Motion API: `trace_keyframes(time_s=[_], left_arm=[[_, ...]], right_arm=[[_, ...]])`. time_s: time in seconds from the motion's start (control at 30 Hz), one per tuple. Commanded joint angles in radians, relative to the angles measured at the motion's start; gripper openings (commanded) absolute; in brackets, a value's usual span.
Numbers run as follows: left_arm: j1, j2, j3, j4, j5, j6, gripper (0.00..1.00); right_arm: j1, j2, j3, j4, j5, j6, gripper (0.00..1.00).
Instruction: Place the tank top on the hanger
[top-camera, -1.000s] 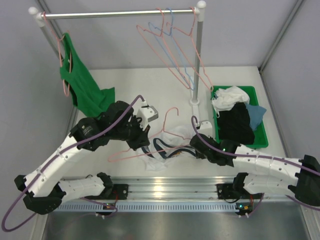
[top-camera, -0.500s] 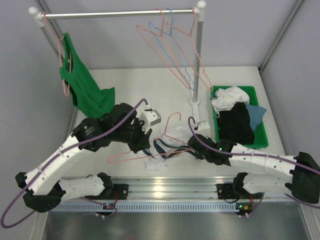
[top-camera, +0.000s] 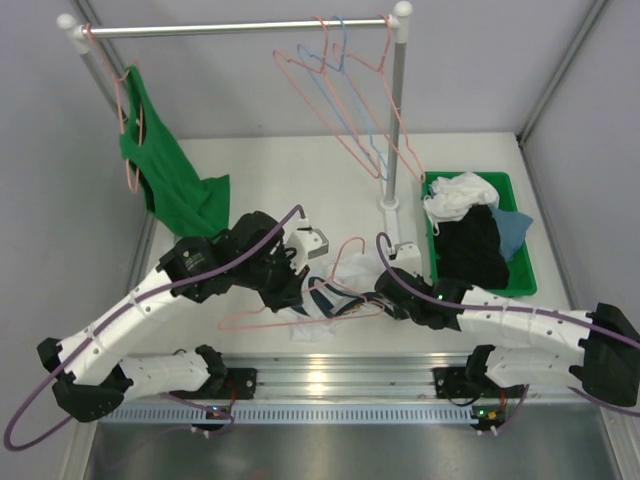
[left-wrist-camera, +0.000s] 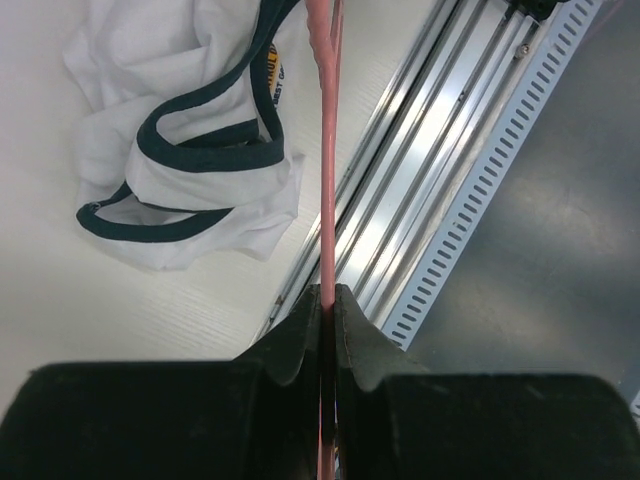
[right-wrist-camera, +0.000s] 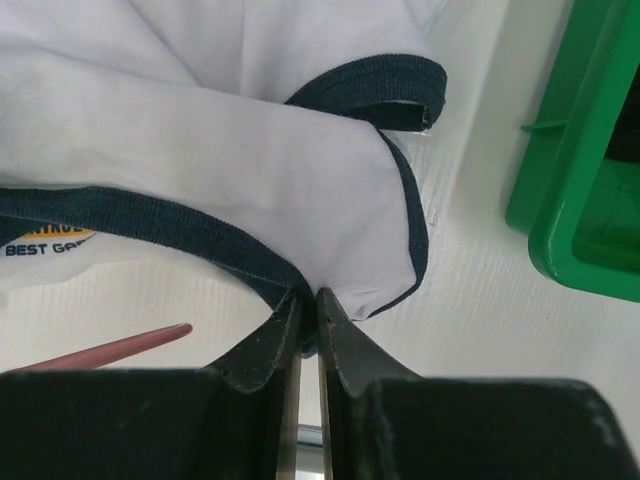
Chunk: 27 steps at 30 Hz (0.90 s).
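Observation:
The white tank top (top-camera: 322, 305) with navy trim lies crumpled near the table's front edge, between the two grippers. It also shows in the left wrist view (left-wrist-camera: 170, 120) and in the right wrist view (right-wrist-camera: 200, 110). My left gripper (top-camera: 291, 293) (left-wrist-camera: 327, 292) is shut on the wire of the salmon-pink hanger (top-camera: 262, 317) (left-wrist-camera: 325, 150), which lies low over the shirt with its hook pointing away. My right gripper (top-camera: 386, 300) (right-wrist-camera: 308, 298) is shut on the tank top's navy-trimmed edge. The hanger's tip (right-wrist-camera: 110, 349) shows just left of the right gripper's fingers.
A clothes rail (top-camera: 235, 28) stands at the back with a green tank top (top-camera: 165, 165) at its left and several pink and blue hangers (top-camera: 350, 90) at its right. A green bin (top-camera: 522, 270) of clothes sits at the right. A metal rail (left-wrist-camera: 420, 190) runs along the front edge.
My left gripper has lowered the hanger a little, over the tank top. My right gripper has closed on the shirt.

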<state>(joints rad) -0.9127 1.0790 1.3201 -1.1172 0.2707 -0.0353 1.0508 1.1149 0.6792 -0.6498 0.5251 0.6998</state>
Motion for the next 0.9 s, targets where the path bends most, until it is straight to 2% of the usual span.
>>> trace_keyframes(time_s=[0.0, 0.47, 0.87], left_arm=[[-0.008, 0.007, -0.012, 0.037, 0.013, -0.017, 0.0], [-0.008, -0.042, -0.148, 0.348, -0.021, -0.069, 0.0], [-0.015, -0.162, -0.433, 0.681, -0.002, -0.153, 0.0]], right_arm=[[-0.009, -0.03, 0.08, -0.031, 0.021, 0.0, 0.08], [-0.058, -0.079, 0.2, -0.08, -0.082, -0.036, 0.08], [-0.155, -0.119, 0.27, -0.042, -0.221, -0.054, 0.08]])
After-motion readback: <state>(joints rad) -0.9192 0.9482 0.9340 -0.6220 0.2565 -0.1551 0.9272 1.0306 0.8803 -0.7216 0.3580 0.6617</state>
